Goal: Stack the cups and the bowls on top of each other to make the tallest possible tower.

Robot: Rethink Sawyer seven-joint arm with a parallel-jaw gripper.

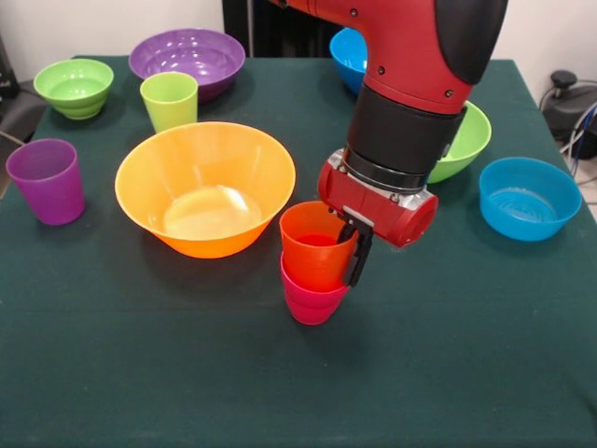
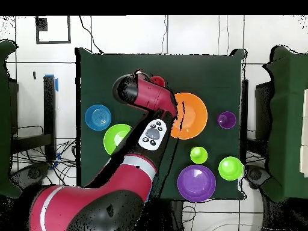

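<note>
An orange cup [image 1: 312, 247] sits nested in a red-pink cup [image 1: 312, 303] on the green table, forming a two-cup tower just right of the large orange-yellow bowl [image 1: 205, 187]. My gripper [image 1: 353, 245] comes down from above and is shut on the orange cup's right rim, one finger inside and one finger [image 1: 358, 259] outside. A purple cup [image 1: 47, 179] stands at the left edge and a lime green cup [image 1: 169, 100] behind the orange-yellow bowl. In the overhead view the arm hides the gripper; only the orange cup [image 2: 159, 80] peeks out.
A purple bowl [image 1: 187, 56] and a small ribbed lime bowl [image 1: 75, 87] stand at the far left. A medium lime bowl [image 1: 462, 145] and one blue bowl [image 1: 350, 56] are partly behind the arm. Another blue bowl [image 1: 528, 198] stands at the right.
</note>
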